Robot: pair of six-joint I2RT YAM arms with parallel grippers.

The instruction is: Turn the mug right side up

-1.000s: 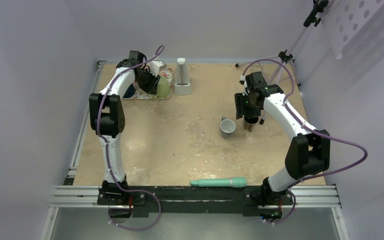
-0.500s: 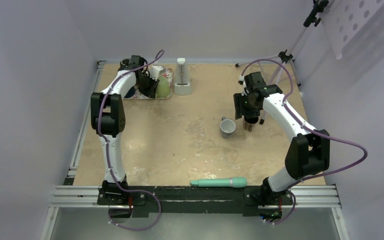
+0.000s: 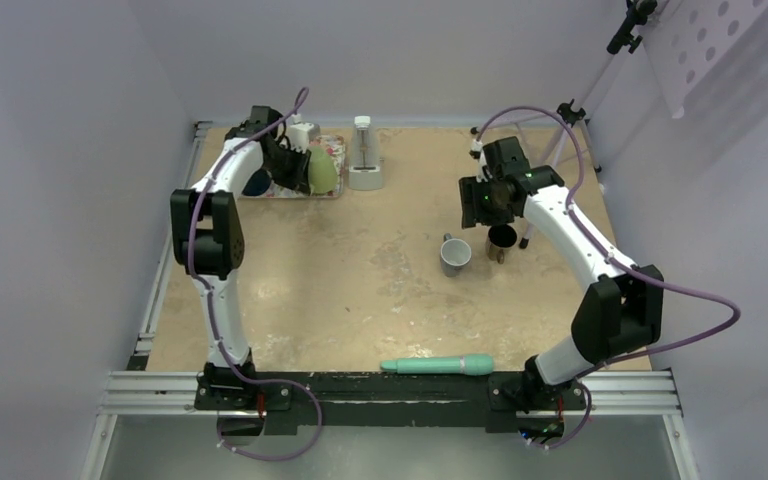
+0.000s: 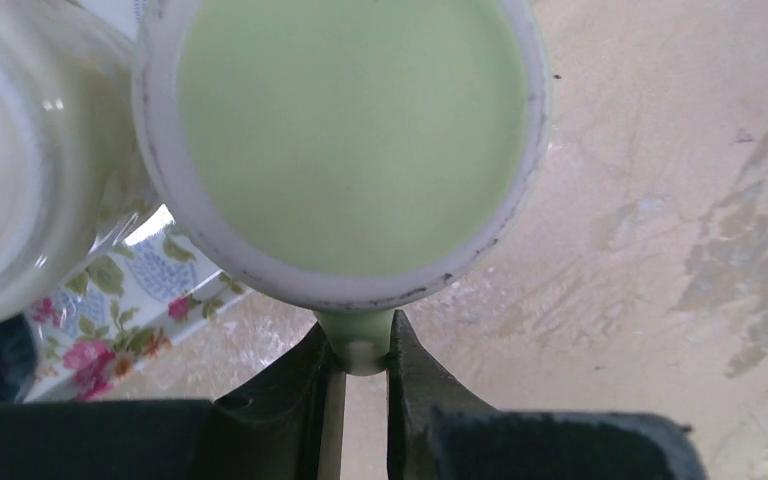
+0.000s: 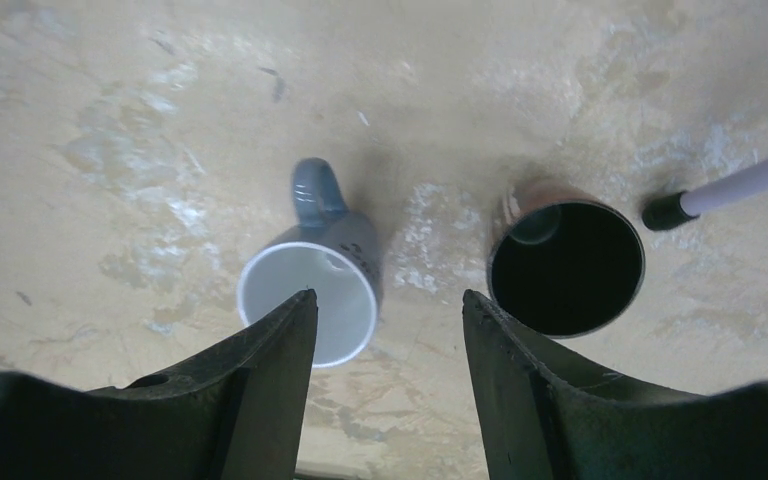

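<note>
A pale green mug (image 3: 326,172) hangs over the floral tray (image 3: 335,148) at the back left. My left gripper (image 3: 300,175) is shut on its handle. In the left wrist view the fingers (image 4: 360,345) pinch the green handle, and the green mug (image 4: 350,130) turns a flat green face with a white ring toward the camera. My right gripper (image 3: 487,205) is open and empty above the table. In the right wrist view the right gripper (image 5: 385,310) hovers over the gap between a grey mug (image 5: 325,280) and a dark mug (image 5: 566,265), both standing mouth up.
The grey mug (image 3: 455,255) and dark mug (image 3: 501,240) stand right of centre. A white cup (image 4: 10,180) sits on the tray (image 4: 140,290). A white dispenser (image 3: 364,155) stands at the back. A teal tool (image 3: 438,365) lies at the near edge. A tripod leg (image 5: 740,185) ends beside the dark mug.
My right gripper has drawn back and up from the dark mug, which now stands uncovered. My left gripper has moved only slightly with the green mug.
</note>
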